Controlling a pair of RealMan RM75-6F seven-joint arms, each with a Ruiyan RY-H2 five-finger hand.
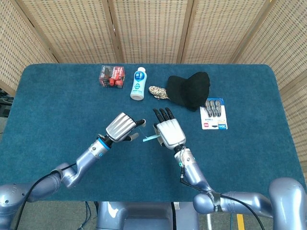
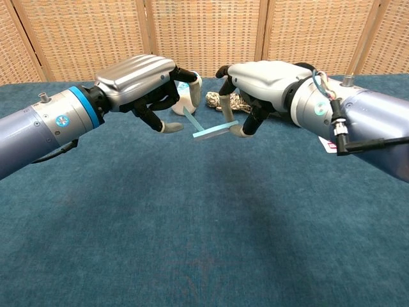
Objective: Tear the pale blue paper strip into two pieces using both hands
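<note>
The pale blue paper strip [image 2: 214, 130] hangs above the blue table, bent into an L with one arm slanting up to the left. My right hand [image 2: 268, 77] pinches its right end between thumb and a finger. My left hand [image 2: 137, 77] is close on the left, its thumb and curled fingers apart around the strip's raised arm, with no clear grip on it. From the head view the strip [image 1: 148, 139] shows as a small sliver between the left hand [image 1: 121, 127] and the right hand [image 1: 170, 133].
Along the far side of the table lie a red packet [image 1: 112, 75], a white bottle [image 1: 138, 83], a rope bundle [image 1: 157, 92] and a black cap [image 1: 189, 88]. A blister card [image 1: 213, 114] lies to the right of my right hand.
</note>
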